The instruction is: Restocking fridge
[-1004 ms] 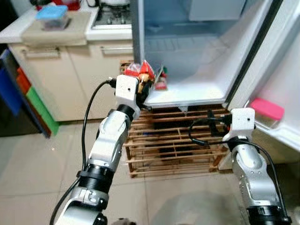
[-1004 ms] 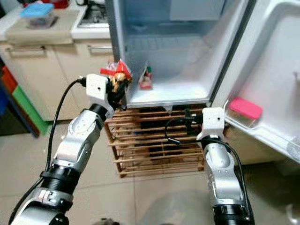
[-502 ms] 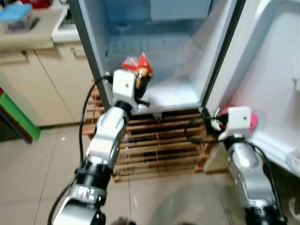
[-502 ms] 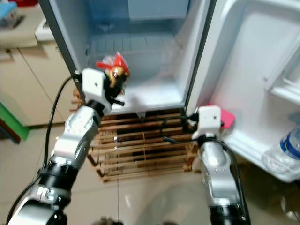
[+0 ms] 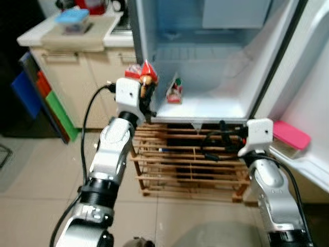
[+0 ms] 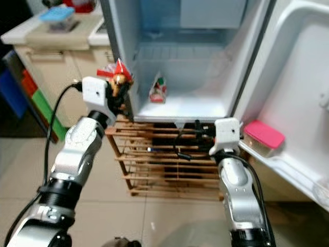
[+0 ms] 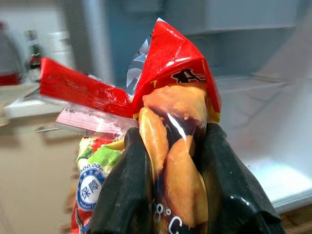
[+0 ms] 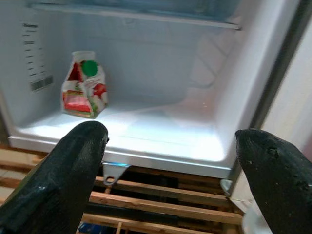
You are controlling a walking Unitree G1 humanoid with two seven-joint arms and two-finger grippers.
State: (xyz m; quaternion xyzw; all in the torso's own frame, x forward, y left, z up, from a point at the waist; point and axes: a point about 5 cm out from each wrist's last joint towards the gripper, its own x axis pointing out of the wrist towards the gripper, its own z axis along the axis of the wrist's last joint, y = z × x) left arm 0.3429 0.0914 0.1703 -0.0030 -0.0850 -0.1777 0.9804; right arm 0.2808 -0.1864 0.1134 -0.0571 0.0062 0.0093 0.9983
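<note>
A pale tiled floor (image 5: 36, 195) runs under a slatted wooden rack (image 5: 190, 170) that stands below the open fridge (image 5: 205, 56), whose white interior is brightly lit. To the left stands a cream kitchen cabinet (image 5: 72, 87) with a light countertop (image 5: 67, 38); a blue-lidded container (image 5: 73, 19) sits on it near the back edge. Red, green and blue panels (image 5: 43, 92) lean against the cabinet's left side.

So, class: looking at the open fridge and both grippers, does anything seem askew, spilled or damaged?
Nothing stands out. The carton stands upright on the fridge floor, the left gripper holds snack packets firmly, and the right gripper is open.
</note>
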